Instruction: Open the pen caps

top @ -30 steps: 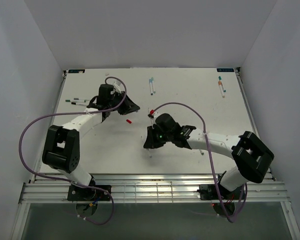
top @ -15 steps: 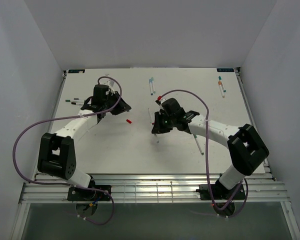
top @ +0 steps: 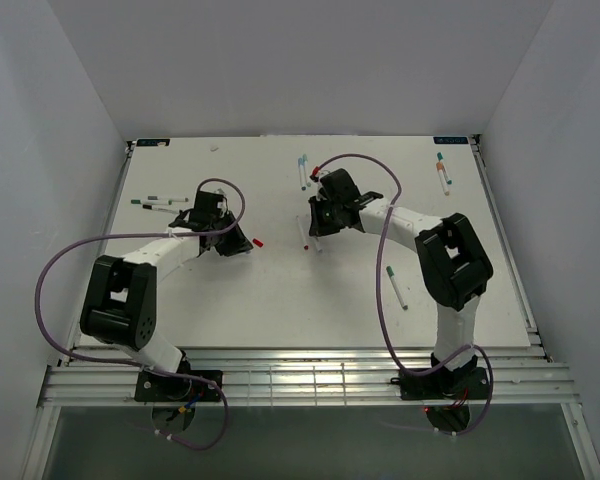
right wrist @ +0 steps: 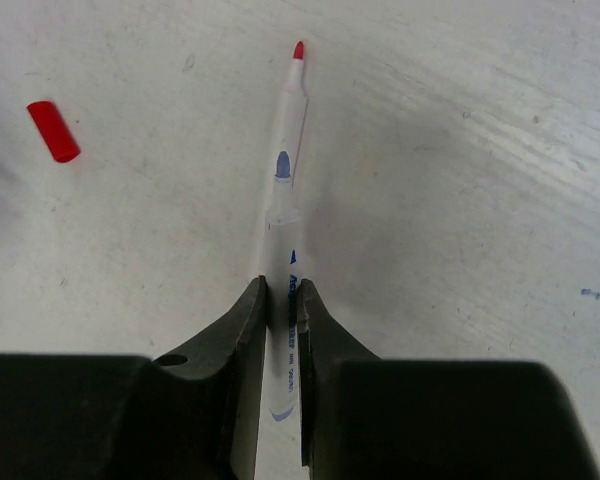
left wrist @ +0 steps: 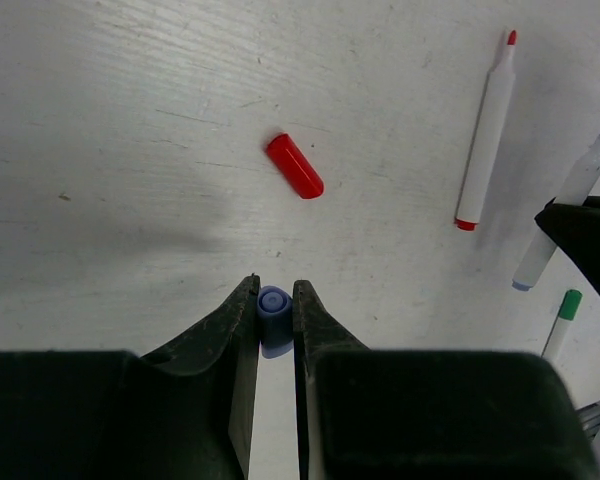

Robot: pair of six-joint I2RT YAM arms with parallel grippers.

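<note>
From above, the left hand (top: 242,244) sits low over the white table (top: 280,300), left of centre. A short red cap (top: 257,242) lies loose on the table just beside its tips. The right hand (top: 316,226) is near the middle, well apart from the left hand and pointing left. Three groups of pens lie with caps on:
- The far-middle pair (top: 303,172) wears bluish caps.
- The far-right pair (top: 442,172) has one teal cap and one reddish.
- The left group (top: 155,203) has two green caps and one dark.

A lone pen (top: 395,287) lies toward the right, wearing a green cap.

In the left wrist view, the left hand is clamped on a small blue cap (left wrist: 274,303). The cap is a short round tube seen end-on, pinched between the two tips just above the table. The red cap, a smooth stubby cylinder, lies flat ahead of the tips, apart from them. Further right a red pen (left wrist: 485,135) lies uncapped, its red nib showing.

In the right wrist view, the right hand is clamped on the white barrel of a blue pen (right wrist: 280,225). Its blue nib is bare and points away from the hand. The red pen lies on the table right behind it, and the red cap rests well off to the left.
</note>
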